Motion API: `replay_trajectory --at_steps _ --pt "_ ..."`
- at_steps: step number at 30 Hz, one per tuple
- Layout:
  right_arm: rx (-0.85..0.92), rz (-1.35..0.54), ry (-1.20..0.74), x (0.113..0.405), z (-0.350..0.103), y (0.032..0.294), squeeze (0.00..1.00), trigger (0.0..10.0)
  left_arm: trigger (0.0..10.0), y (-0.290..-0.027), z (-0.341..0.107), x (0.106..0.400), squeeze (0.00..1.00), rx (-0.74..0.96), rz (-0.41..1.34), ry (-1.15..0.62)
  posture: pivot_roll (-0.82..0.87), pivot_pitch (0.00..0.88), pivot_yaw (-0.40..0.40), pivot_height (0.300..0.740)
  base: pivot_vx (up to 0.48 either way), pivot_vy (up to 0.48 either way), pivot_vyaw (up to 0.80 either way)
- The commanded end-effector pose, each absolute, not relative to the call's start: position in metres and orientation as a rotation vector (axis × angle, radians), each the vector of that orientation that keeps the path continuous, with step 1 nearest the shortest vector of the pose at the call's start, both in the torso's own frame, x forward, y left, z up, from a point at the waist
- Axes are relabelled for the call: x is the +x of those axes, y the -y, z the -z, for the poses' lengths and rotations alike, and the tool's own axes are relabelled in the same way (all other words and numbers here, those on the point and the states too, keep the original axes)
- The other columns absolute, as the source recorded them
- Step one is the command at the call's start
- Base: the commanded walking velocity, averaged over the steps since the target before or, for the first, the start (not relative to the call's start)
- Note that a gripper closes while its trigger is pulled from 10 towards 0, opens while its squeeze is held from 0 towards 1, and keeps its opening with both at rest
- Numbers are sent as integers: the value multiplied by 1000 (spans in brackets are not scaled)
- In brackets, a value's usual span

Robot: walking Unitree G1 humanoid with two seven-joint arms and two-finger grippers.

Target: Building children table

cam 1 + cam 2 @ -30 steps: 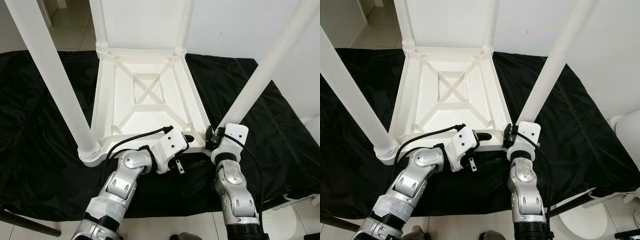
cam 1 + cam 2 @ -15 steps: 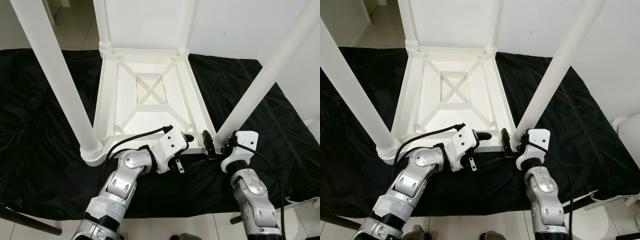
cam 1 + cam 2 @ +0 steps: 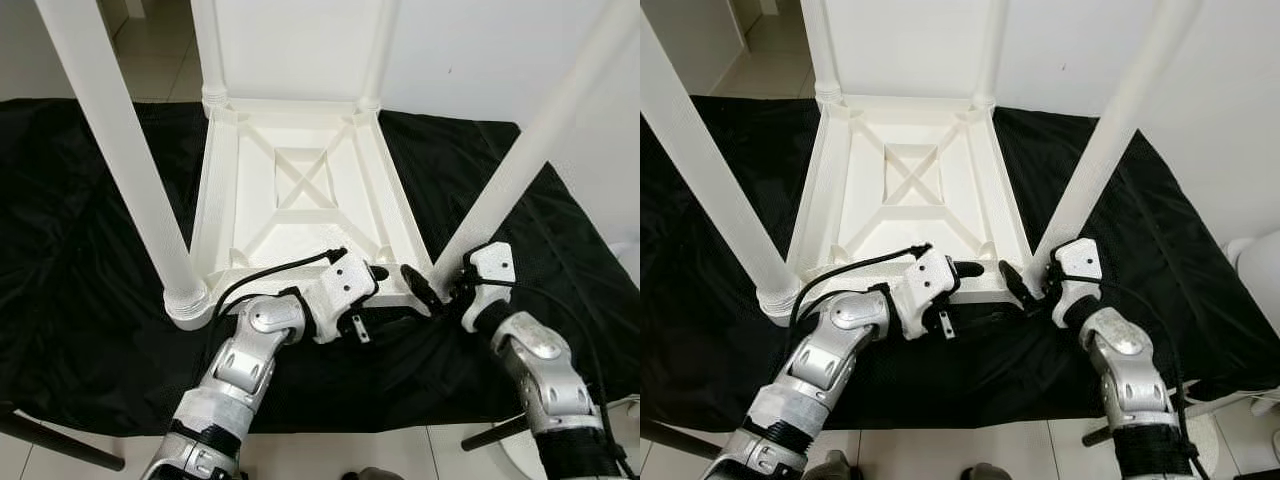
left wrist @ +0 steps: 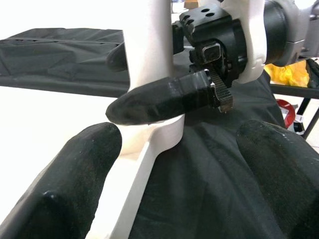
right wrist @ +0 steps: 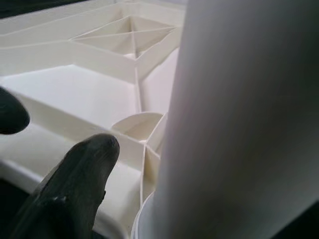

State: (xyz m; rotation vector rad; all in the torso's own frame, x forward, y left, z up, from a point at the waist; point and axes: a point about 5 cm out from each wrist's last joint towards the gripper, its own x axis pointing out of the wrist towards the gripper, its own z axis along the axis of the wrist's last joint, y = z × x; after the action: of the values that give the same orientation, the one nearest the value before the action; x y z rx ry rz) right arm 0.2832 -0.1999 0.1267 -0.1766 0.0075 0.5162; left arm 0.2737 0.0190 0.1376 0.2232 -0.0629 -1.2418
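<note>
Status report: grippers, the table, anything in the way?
Left gripper open at tabletop edge. Right gripper open beside near-right leg. Table upside down on black cloth.

white table [image 3: 300,190] (plain, ribbed underside) on a black cloth [image 3: 90,250]; silver arms, black fingers [image 4: 164,102].

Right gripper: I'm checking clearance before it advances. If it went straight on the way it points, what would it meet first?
Most likely the table leg at the near right corner. The right gripper points along that leg's base, one finger beside it, toward the upturned tabletop. Depth is unclear, so it may already be touching.
</note>
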Motion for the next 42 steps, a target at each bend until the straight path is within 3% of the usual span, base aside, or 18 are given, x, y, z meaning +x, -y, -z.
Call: replay_trajectory --at_steps 1,2,3,4,5,18,19,25,28,34,35,42 --pt "-215 -581 -54 288 -121 198 0 8235 10000 -18 -140 280 0 222 1124 83 -2 0 -52 740 0 0 0" --pt "-215 -581 -54 288 -121 198 0 8235 10000 -18 -140 280 0 222 1124 83 -2 0 -52 740 0 0 0" --pt "-223 -598 -67 290 -119 198 0 980 10000 -18 -141 281 0 222 1122 85 0 0 -54 740 0 0 0" --pt "-226 -606 -75 291 -118 198 0 980 10000 -19 -141 281 0 222 1121 87 0 0 -54 740 0 0 0" --pt "-231 -609 -80 291 -117 199 0 0 10000 -19 -141 281 0 222 1119 87 2 0 -56 740 0 0 0" --pt "-189 -621 -96 287 -111 202 0 0 10000 -18 -141 281 0 217 1116 88 -4 0 -52 740 0 0 0" --pt "-169 -590 -90 286 -111 203 0 10000 10000 -18 -141 282 0 217 1117 88 -3 0 -50 740 0 0 0" --pt "-129 -493 -65 288 -114 204 0 10000 10000 -18 -141 282 0 220 1117 88 -3 0 -50 740 0 0 0" --pt "-120 -347 -75 291 -113 206 0 10000 10000 -18 -141 282 0 221 1115 87 -6 0 -48 740 0 0 0" --pt "-121 -205 -49 289 -114 194 0 10000 10000 -18 -141 282 0 221 1116 86 -9 0 -45 740 0 0 0" --pt "-89 -87 -50 288 -115 187 0 10000 10000 -19 -141 283 0 221 1112 85 -8 0 -45 740 0 0 0" --pt "-50 49 -49 286 -114 174 0 10000 10000 -19 -141 285 0 225 1105 87 -4 0 -50 740 0 0 0"
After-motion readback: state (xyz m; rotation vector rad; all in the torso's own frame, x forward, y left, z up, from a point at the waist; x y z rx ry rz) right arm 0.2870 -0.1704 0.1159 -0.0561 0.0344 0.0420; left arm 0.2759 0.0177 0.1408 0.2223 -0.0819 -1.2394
